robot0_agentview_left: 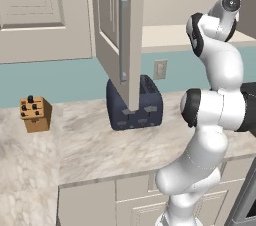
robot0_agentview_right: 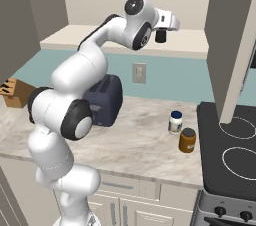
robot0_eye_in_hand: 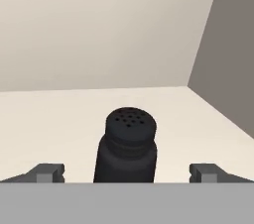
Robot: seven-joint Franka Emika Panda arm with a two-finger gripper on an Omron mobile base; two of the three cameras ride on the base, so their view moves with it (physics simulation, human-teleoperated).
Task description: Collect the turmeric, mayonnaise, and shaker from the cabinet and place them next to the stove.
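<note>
up on the cream shelf point(robot0_eye_in_hand: 59, 114) of the cabinet point(robot0_agentview_right: 227, 40) stands the shaker point(robot0_eye_in_hand: 126, 146), upright, black, holes showing in its top. the pincer point(robot0_eye_in_hand: 126, 173) is at shelf height with its jaws spread wide, one fingertip point(robot0_eye_in_hand: 47, 172) on each side of the shaker, both clear of it and gripping nothing. from the right base view the pincer point(robot0_agentview_right: 161, 35) reaches over the shelf near the cabinet's open door. down on the worktop point(robot0_agentview_right: 135, 140), the mayonnaise point(robot0_agentview_right: 175, 122) and the turmeric point(robot0_agentview_right: 187, 140) stand upright just beside each other, close to the left edge of the stove point(robot0_agentview_right: 230, 155), the turmeric nearer the front. a dark blue toaster point(robot0_agentview_left: 135, 102) sits by the wall, partly behind the door point(robot0_agentview_left: 120, 35) in the left base view, and a knife block point(robot0_agentview_left: 35, 114) stands well to its left.
</note>
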